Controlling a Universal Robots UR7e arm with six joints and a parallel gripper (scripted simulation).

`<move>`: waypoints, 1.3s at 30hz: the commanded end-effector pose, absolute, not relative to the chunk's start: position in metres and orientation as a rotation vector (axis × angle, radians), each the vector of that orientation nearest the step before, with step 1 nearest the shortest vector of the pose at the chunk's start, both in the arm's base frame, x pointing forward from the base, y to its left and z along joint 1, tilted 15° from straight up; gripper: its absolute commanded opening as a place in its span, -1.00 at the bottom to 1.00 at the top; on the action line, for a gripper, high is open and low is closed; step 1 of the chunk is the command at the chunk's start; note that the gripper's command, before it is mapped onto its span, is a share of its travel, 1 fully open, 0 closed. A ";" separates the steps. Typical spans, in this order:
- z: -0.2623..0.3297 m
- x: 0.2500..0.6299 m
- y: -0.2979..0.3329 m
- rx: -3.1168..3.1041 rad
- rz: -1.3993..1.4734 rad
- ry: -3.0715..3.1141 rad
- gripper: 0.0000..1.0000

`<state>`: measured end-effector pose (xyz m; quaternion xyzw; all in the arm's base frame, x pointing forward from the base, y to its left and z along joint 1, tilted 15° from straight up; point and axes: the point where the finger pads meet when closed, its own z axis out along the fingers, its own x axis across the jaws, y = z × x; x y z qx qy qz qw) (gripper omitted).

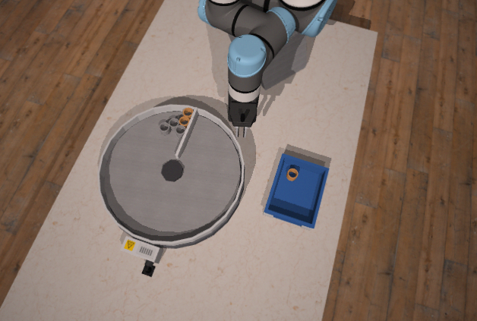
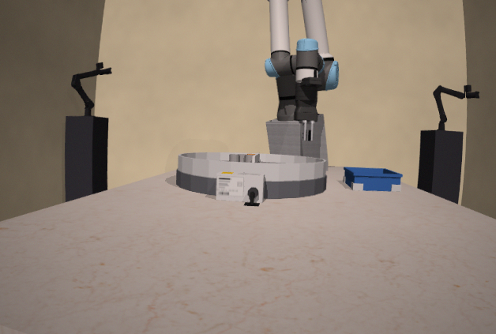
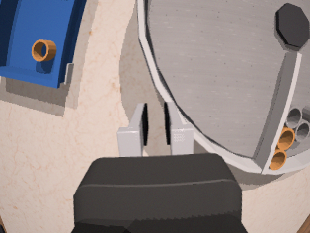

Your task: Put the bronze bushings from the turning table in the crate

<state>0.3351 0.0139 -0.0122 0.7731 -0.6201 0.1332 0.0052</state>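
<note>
The grey turning table [image 1: 171,172] has a raised rim and a radial bar [image 1: 187,132]. Two bronze bushings [image 1: 187,111] [image 1: 184,121] stand against the bar near the far rim, with three steel bushings [image 1: 172,125] clustered just left of them. In the wrist view the bronze pair [image 3: 282,148] and the steel ones [image 3: 298,123] show at the right edge. One bronze bushing [image 1: 292,171] lies in the blue crate [image 1: 296,190]. My gripper [image 1: 241,132] hangs above the table's far right rim, with its fingers a little apart and nothing between them.
The table's control box [image 1: 140,250] with a knob sits at its near edge. The crate [image 2: 373,178] stands right of the turning table [image 2: 252,173]. Two black robot arms on pedestals flank the mat at left [image 2: 86,153] and right [image 2: 440,161].
</note>
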 end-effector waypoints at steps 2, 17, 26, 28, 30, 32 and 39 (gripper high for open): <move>-0.010 0.330 -0.005 2.422 0.418 -1.942 -0.21; -0.007 0.323 -0.034 2.422 0.417 -1.941 -0.21; -0.007 0.323 -0.035 2.422 0.417 -1.941 -0.21; -0.007 0.323 -0.035 2.422 0.417 -1.941 -0.21; -0.007 0.323 -0.035 2.422 0.417 -1.941 -0.21; -0.007 0.323 -0.035 2.422 0.417 -1.941 -0.21; -0.007 0.323 -0.035 2.423 0.417 -1.941 -0.21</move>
